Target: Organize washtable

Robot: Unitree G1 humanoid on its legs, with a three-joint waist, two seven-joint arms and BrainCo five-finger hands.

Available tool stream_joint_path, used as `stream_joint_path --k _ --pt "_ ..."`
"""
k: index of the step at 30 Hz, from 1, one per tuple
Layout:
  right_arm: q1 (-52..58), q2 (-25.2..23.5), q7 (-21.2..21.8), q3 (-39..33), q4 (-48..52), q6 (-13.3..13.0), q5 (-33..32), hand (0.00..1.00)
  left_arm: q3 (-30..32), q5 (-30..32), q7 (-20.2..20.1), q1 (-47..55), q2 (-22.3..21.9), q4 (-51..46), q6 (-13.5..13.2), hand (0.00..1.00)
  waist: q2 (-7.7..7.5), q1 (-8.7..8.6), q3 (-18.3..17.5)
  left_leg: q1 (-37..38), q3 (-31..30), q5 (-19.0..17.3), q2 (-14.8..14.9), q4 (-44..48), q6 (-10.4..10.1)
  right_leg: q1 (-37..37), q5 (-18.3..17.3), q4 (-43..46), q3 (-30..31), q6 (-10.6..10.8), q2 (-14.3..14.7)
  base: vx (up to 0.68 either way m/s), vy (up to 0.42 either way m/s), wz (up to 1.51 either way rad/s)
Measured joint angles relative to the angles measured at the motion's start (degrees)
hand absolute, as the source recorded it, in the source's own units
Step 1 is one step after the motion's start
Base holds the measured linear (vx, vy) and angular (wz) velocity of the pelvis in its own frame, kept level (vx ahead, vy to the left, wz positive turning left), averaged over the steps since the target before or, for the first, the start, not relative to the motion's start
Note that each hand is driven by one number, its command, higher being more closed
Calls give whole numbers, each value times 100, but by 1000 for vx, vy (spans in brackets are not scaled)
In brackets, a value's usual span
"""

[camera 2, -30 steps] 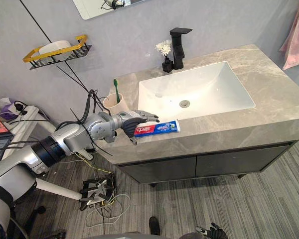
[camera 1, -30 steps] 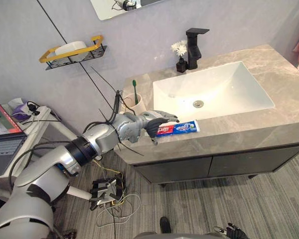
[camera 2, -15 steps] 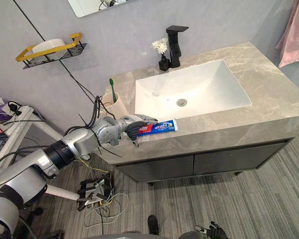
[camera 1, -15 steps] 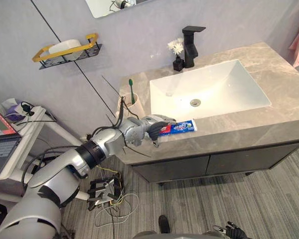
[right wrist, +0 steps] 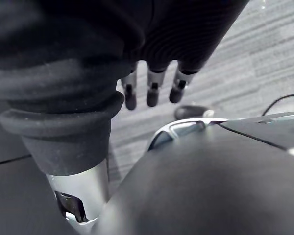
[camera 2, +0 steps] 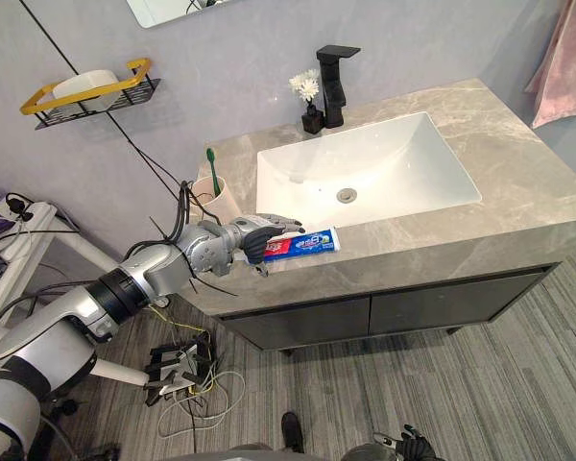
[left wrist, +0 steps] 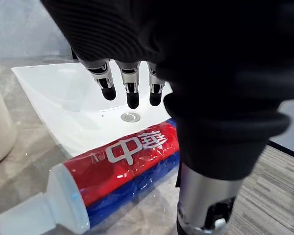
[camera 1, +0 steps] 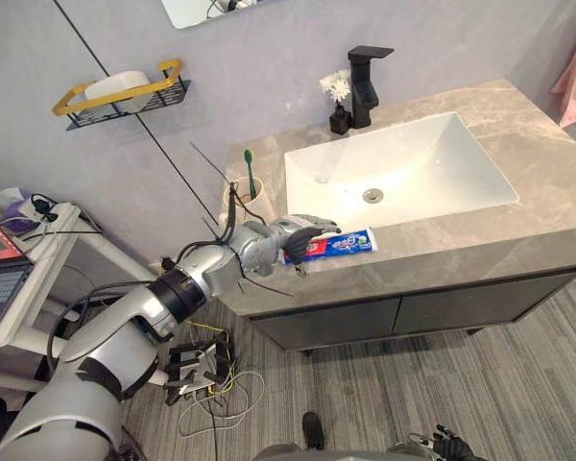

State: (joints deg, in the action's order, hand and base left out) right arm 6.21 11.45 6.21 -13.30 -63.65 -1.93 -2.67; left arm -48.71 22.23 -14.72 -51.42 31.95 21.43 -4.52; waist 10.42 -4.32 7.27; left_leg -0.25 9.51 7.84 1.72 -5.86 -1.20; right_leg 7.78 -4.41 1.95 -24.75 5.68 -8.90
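Since 1.0 s ago, almost nothing has moved on the counter. The head view has shifted slightly, so sink, cup and tube slide together in frame. That is the camera, not the objects. The left hand [camera 1: 302,235] keeps its station over the cap end of the red-and-blue toothpaste tube [camera 1: 344,244]. The tube lies where it lay, on the front strip of the grey marble counter [camera 1: 518,206], just in front of the white rectangular sink [camera 1: 413,158]. Its cap points toward the beige cup [camera 1: 247,199] holding the green toothbrush [camera 1: 249,165].

Left wrist view: fingers [left wrist: 132,95] straight, hanging above the tube and clear of it. Thumb [left wrist: 206,196] down beside the tube. Hand wide, nothing gripped. Tube appears to rest flat on the counter.

Right hand [right wrist: 152,93] hangs relaxed over the floor, idle.

Reading: no closure in the last second, so the grasp is poised, not made. Tube not yet tidied; the cup is a likely destination (my guess). Next needed: fingers and thumb closing across the tube near the cap. Risk: the tube sits near the counter's front edge, so a nudge could push it off.
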Motion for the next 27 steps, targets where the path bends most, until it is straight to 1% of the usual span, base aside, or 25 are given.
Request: stream_joint_path --k 11,17,22,27 --pt "2 -48 0 -21 37 1 0 0 5 99 7 -237 -34 97 31 0 -51 -1 32 -1 -1 0 0 0 0 -11 0 4 9 0 -2 0 0 0" --pt "2 -81 0 -24 53 0 0 0 4 101 7 -243 -44 161 35 0 -66 -13 43 0 3 0 2 0 0 -17 0 3 21 0 -1 0 0 0" --pt "4 -115 0 -23 102 3 2 0 4 104 6 -242 -65 162 40 0 -111 -12 74 -1 10 0 2 0 0 -22 0 3 33 0 -2 0 0 0" --pt "5 -115 1 -21 106 3 2 0 4 105 6 -230 -135 162 53 0 -113 -11 76 -5 19 -1 5 0 -1 -33 0 1 44 0 -1 0 0 0"
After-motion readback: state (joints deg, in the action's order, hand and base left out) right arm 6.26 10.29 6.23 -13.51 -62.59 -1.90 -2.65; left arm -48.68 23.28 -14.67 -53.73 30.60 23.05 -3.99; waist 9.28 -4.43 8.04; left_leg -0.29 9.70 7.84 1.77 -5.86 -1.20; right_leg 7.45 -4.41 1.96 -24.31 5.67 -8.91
